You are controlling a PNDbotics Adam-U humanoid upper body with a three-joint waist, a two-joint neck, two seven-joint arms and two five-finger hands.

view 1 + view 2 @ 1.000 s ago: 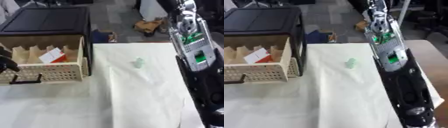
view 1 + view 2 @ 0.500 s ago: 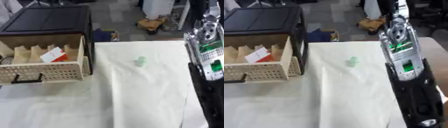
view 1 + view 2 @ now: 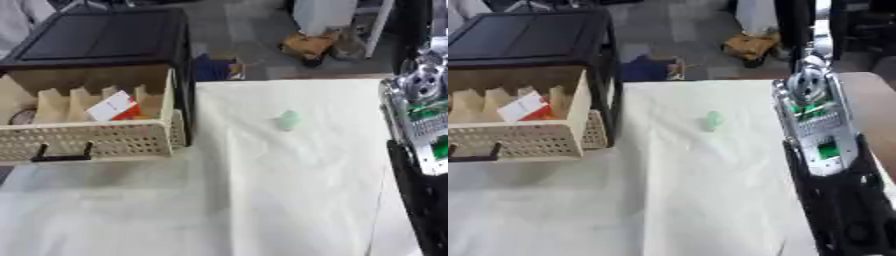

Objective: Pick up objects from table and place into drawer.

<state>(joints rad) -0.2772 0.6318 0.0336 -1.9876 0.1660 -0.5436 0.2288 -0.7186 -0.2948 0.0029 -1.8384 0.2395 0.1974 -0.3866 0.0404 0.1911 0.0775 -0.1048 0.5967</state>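
Cloth, pale cream, covers the surface point(image 3: 262, 200), and on it lies one small pale-green object point(image 3: 288, 120), alone near the middle of the far half. No robot hand shows in either view, so whether the fingers are open or curled, or hold anything, cannot be told. Only the right arm point(image 3: 820, 150) is visible: a silver and black forearm with green-lit circuit boards, running along the right side of the cloth from the lower right corner up toward the far edge. The green object sits to the left of this arm, apart from it, with bare cloth between them.

Further left, well apart from the arm, a beige perforated drawer point(image 3: 96, 142) with a black handle point(image 3: 61, 154) stands pulled out of a black cabinet point(image 3: 105, 37). Upright dividers split the drawer into compartments, and a white and red card or packet point(image 3: 115, 106) leans tilted in one of them. The green object lies outside the drawer, to its right, not touching it.
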